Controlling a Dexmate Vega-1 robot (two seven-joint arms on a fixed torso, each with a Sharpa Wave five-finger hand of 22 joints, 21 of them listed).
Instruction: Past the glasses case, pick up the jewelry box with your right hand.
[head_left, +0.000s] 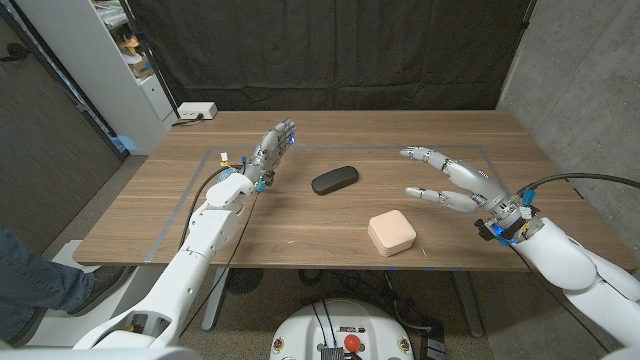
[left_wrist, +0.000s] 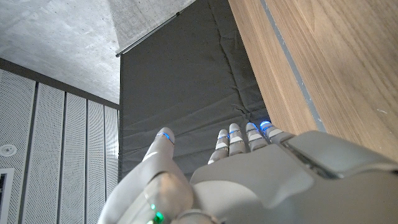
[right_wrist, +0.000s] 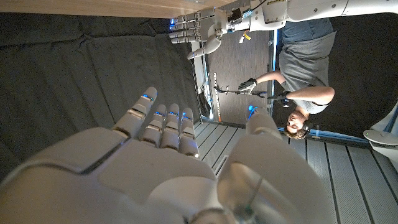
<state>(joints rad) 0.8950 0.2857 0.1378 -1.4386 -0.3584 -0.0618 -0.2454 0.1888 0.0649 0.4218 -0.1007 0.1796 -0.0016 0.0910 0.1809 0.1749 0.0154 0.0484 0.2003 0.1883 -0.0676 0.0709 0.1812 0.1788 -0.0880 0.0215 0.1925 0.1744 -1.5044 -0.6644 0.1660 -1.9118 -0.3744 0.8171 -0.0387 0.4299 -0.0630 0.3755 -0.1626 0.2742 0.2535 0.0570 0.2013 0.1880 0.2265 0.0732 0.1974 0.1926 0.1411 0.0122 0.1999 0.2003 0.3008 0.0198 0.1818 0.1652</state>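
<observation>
A pale pink square jewelry box (head_left: 391, 232) sits near the table's front edge, right of centre. A black oval glasses case (head_left: 334, 180) lies behind it toward the middle. My right hand (head_left: 455, 180) is raised to the right of the box, fingers spread, holding nothing; it shows again in the right wrist view (right_wrist: 168, 162). My left hand (head_left: 273, 148) stands at the left of the table, fingers straight, with nothing in it, and its palm is in the left wrist view (left_wrist: 249, 168).
A grey tape outline (head_left: 190, 195) marks a rectangle on the wooden table. A white power strip (head_left: 196, 112) lies at the far left corner. A person (right_wrist: 298, 81) stands behind, seen in the right wrist view, and a person's leg (head_left: 30, 280) is at the left edge.
</observation>
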